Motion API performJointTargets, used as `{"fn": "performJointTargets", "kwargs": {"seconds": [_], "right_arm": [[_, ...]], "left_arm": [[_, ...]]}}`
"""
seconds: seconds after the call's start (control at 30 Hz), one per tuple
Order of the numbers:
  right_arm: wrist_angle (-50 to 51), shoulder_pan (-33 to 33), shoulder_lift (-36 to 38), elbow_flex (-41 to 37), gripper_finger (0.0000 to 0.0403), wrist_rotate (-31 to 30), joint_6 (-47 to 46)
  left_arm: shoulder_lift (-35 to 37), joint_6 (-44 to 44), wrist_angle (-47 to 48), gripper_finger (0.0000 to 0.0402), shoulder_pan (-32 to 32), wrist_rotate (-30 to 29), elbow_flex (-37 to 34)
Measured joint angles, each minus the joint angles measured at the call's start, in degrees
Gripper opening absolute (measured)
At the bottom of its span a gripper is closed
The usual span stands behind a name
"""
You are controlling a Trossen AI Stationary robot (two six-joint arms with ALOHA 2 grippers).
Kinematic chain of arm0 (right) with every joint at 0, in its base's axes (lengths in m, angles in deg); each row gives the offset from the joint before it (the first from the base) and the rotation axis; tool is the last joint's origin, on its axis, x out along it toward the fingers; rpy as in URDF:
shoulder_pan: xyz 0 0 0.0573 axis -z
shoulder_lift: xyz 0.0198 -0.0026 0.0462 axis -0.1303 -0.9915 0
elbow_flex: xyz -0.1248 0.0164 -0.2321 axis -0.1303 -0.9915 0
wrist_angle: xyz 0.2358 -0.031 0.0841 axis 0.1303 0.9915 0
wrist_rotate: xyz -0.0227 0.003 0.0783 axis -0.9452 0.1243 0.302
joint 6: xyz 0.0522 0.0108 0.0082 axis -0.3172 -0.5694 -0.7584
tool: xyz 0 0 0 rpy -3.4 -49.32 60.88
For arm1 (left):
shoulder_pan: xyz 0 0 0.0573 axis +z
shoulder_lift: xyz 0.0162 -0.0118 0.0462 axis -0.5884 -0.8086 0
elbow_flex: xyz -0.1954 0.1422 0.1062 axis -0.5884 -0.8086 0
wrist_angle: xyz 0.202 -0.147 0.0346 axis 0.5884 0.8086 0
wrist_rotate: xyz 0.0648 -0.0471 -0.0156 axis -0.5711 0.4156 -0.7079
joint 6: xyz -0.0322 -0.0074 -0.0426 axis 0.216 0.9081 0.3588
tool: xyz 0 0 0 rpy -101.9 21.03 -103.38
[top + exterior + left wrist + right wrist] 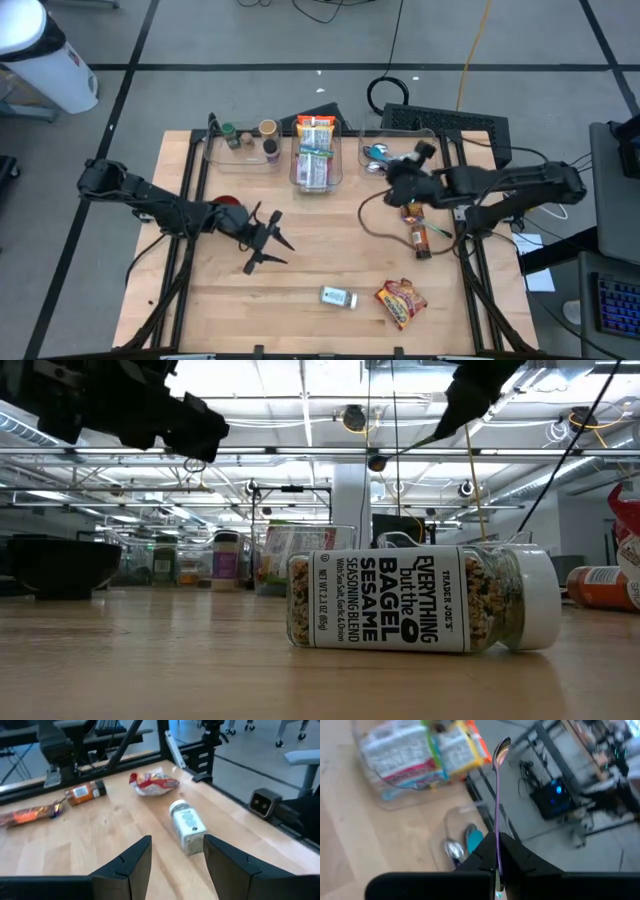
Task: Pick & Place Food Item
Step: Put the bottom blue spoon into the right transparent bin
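The right hand (496, 851) has its fingers pressed together on the handle of a metal spoon (499, 795), which sticks out ahead of it with the bowl at the far end. In the high view this right hand (405, 172) hangs over the back right part of the wooden surface (320, 260), just beside a clear bin (392, 152) that holds more spoons, one with a blue handle (473, 839). Left of that bin stands a second clear bin (316, 152) filled with packaged snacks, and farther left a third bin (243, 142) with small jars.

The left hand (268, 243) hovers over the middle left of the surface with its fingers spread and nothing between them. Ahead of it, seen past its fingers (131, 862), a seasoning jar (187, 825) lies on its side near the front edge; the low view shows its label, everything but the bagel sesame seasoning blend, and its white cap. Just beside the jar lies a red and yellow snack bag (400, 302). Near the right arm, a small orange bottle (86, 792) and an orange wrapped bar (418, 238) lie on the surface. A dark bowl (60, 565) sits behind the left hand.
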Motion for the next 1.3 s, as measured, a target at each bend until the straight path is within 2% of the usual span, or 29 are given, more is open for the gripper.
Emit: {"fn": "performJointTargets", "kwargs": {"seconds": [0.17, 0.3, 0.53, 0.73, 0.9, 1.17, 1.3], "right_arm": [[5.7, 6.2, 3.5, -0.9, 0.0000, 5.9, -5.0], [3.8, 12.4, 5.6, -5.6, 0.0000, 11.1, -6.2], [-9.9, 24.4, 6.8, -17.9, 0.0000, 18.9, -2.1], [-25.0, 35.7, 6.8, -26.1, 0.0000, 32.4, 2.8], [-28.4, 43.7, 6.8, -29.1, 0.0000, 41.3, 2.9], [-29.0, 50.2, 5.4, -30.2, 0.0000, 49.0, 0.0], [-29.9, 50.8, 4.0, -30.2, 0.0000, 49.3, -1.1]], "left_arm": [[0.0, 0.0, 0.5, 0.0186, 1.0, 0.0, -0.1], [0.0, 0.0, 0.5, 0.0186, 1.2, -0.1, -0.1], [0.0, 0.7, 0.8, 0.0186, 1.2, 0.0, -0.1], [0.0, -0.4, 0.9, 0.0186, 1.2, -0.1, -0.1], [0.0, -1.5, 0.9, 0.0186, 1.2, -0.1, -0.1], [0.0, -1.7, 0.3, 0.0186, 2.3, -0.1, -0.1], [0.0, -1.3, 0.3, 0.0186, 3.0, -0.1, -0.1]]}}
